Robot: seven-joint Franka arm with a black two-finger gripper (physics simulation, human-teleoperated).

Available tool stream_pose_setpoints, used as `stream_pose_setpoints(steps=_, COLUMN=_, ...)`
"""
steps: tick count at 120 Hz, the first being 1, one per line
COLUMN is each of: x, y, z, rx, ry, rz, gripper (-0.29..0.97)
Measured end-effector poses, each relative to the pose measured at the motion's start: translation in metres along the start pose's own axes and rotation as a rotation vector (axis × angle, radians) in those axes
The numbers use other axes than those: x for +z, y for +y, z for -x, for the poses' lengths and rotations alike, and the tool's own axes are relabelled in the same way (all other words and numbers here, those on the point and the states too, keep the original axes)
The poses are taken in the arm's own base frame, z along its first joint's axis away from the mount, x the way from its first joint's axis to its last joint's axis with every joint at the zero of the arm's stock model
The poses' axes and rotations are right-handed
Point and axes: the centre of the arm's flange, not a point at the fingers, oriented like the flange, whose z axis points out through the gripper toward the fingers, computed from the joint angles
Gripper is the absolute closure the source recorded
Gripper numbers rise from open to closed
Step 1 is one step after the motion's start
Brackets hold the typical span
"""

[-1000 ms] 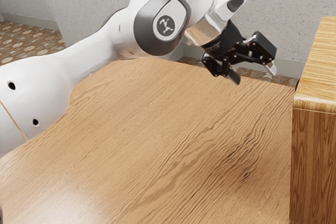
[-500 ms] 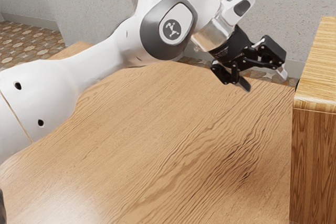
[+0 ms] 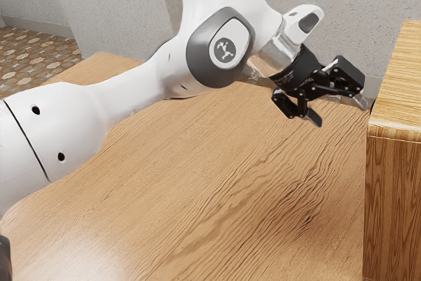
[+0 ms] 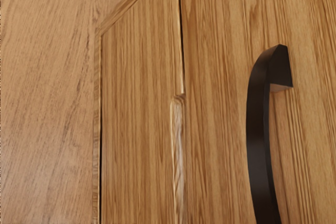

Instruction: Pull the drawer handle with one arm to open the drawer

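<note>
Our end effector (image 3: 334,105) hangs open near the drawer (image 4: 218,35). Misaligned, we could miss the handle (image 4: 261,145) and bump wood.

The surface (image 3: 217,189) is warm, oak-coloured wood with bold wavy grain and a smooth satin finish that catches a pale sheen at its near corner. The cabinet (image 3: 395,162) and its drawer front (image 4: 226,51) show the same grained wood, and the curved handle (image 4: 261,129) is smooth matt black. The arm (image 3: 131,97) has a glossy white plastic-looking shell with a grey panel and a shiny metallic collar (image 3: 283,47) before dull black jaws, while the wall (image 3: 368,4) looks rough, speckled grey.
</note>
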Motion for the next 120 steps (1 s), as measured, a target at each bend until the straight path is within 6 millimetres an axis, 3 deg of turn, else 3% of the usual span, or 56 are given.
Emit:
stream_pose_setpoints(steps=70, x=0.005, y=0.006, z=0.004, rx=0.003, ry=-0.007, rz=0.011, gripper=0.0)
stream_pose_setpoints(steps=120, x=0.012, y=-0.001, z=0.005, rx=-0.008, ry=-0.019, rz=0.001, gripper=0.0)
